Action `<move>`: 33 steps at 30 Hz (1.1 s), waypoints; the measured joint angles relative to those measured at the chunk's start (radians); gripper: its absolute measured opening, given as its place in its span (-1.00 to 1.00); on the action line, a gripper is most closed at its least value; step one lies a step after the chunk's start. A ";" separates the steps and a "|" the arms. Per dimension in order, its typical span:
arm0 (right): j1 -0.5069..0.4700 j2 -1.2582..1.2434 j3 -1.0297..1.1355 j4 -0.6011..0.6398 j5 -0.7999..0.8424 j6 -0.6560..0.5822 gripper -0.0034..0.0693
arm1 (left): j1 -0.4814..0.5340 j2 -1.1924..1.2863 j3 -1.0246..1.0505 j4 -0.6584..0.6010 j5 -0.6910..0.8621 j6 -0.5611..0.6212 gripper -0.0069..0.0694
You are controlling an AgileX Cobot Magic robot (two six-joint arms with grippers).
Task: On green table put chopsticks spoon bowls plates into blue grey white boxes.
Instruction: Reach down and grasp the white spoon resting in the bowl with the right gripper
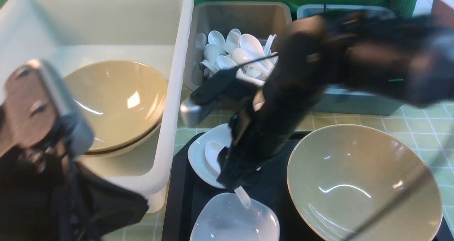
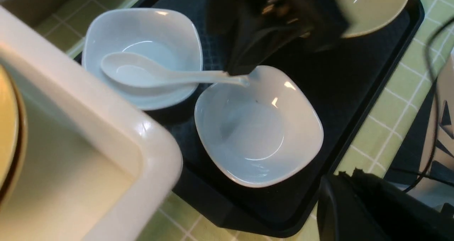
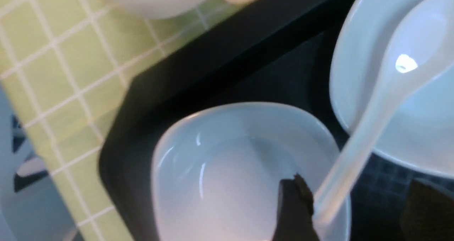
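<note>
Glossy white ceramic soup spoon: lies scoop in far small white rounded-square dish, handle bridging to rim of near matching dish, both on black textured tray on pale green gridded table. Black right gripper: straddles raised handle end, jaws open, nothing clamped; likely picked there as clear of far dish. Left gripper: shut, apparently empty. Hemmed by wide tan bowl and translucent white tub; open room upward, toward grey-brown tub of spoons.

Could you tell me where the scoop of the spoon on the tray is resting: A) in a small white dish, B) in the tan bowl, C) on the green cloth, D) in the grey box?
A: the spoon has its scoop lying in a small white dish on the black tray.
</note>
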 joint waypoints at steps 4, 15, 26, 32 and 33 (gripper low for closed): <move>0.000 0.095 -0.036 -0.003 0.028 0.005 0.22 | 0.000 -0.036 0.019 -0.001 -0.005 -0.003 -0.82; 0.000 0.149 -0.045 -0.007 0.039 0.046 0.22 | 0.000 -0.046 0.026 -0.008 -0.006 -0.005 -0.82; -0.020 0.151 -0.075 -0.006 0.100 0.088 -0.56 | 0.000 -0.046 0.026 -0.008 -0.005 -0.005 -0.82; -0.112 0.114 -0.220 -0.006 0.184 0.100 -0.55 | 0.000 -0.046 0.026 -0.008 -0.010 -0.005 -0.82; -0.131 0.111 -0.254 -0.006 0.188 0.100 -0.55 | 0.000 -0.046 0.026 -0.008 -0.014 -0.005 -0.82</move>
